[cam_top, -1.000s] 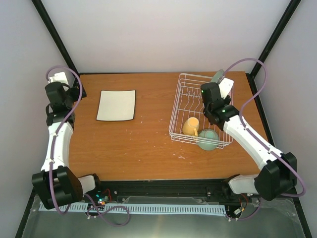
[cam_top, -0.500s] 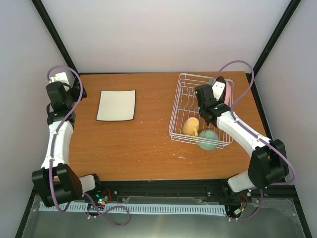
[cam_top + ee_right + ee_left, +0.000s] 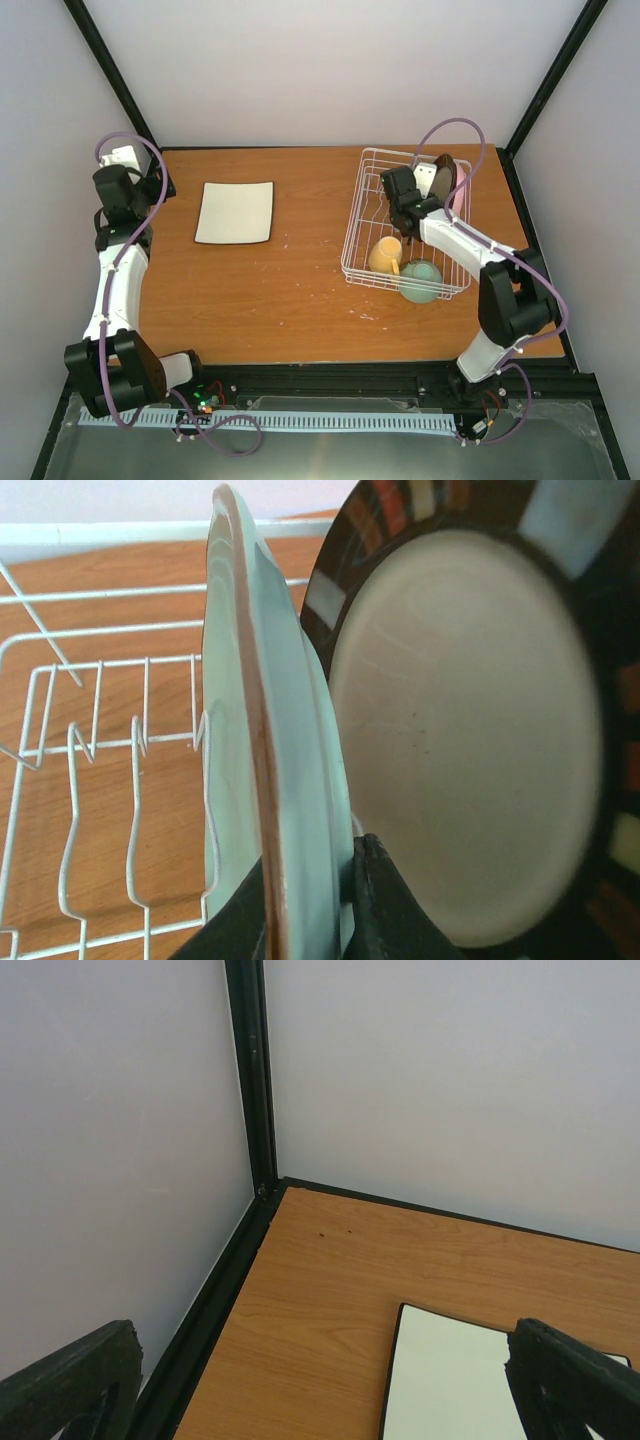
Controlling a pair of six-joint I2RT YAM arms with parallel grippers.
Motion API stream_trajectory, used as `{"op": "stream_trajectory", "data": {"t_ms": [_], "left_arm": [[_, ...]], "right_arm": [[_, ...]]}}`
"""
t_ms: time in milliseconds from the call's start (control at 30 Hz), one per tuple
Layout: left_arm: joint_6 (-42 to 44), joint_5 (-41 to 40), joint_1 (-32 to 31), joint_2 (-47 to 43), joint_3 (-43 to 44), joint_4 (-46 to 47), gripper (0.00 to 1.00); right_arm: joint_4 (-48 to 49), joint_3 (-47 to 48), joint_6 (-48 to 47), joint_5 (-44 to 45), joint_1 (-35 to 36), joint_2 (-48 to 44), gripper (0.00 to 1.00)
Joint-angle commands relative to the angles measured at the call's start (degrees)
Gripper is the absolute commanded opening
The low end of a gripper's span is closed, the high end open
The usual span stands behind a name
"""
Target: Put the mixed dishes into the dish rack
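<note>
**Containers.** The rack (image 3: 368, 190) stands on the right half of the worktop (image 3: 300, 270). Its far end is near the back edge and its right wall is near the right edge.
- A yellow mug (image 3: 385, 255) stands tilted upside down in the near part of the rack.
- A green bowl (image 3: 420, 281) sits just beside the mug, in the near right corner.
- A black-rimmed plate (image 3: 460, 740) stands on edge in the far right part.
- A green plate (image 3: 240, 740) stands on edge just left of the black-rimmed plate. The views do not show whether the two plates touch, or whether the green plate rests between prongs.
- The upright prongs left of the green plate carry nothing.

**End effectors.**
- The right end effector (image 3: 315, 860) is inside the far part of the rack. Its fingers (image 3: 390, 910) are clamped narrow on the rim of the green plate, one on each face.
- The left end effector (image 3: 320, 1340) hangs at the far left corner of the worktop, spread wide with nothing between the fingers.
- A white square plate (image 3: 235, 212) lies flat on the worktop, near the left end effector and apart from it.

**Edges and room.**
- A broad bare strip of worktop separates the white square plate from the rack.
- The near edge of the worktop is also bare.
- A black frame post (image 3: 250, 1070) rises at the back left corner.
</note>
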Motion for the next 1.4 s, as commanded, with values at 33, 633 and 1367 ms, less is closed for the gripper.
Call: {"op": "stream_trajectory", "data": {"t_ms": [33, 633, 1367], "left_arm": [[1.0, -0.1, -0.3, 0.4, -0.5, 2.1, 1.0], [-6.5, 23.5, 5.4, 15.8, 4.5, -5.5, 1.0], [-1.4, 52.0, 12.3, 48.5, 20.2, -13.1, 0.73]], "right_arm": [[4.6, 3.8, 1.7, -0.6, -0.3, 2.1, 0.03], [3.3, 2.3, 1.0, 4.0, -0.3, -4.8, 0.68], [12.7, -4.8, -9.6, 3.1, -0.3, -26.4, 0.78]]}}
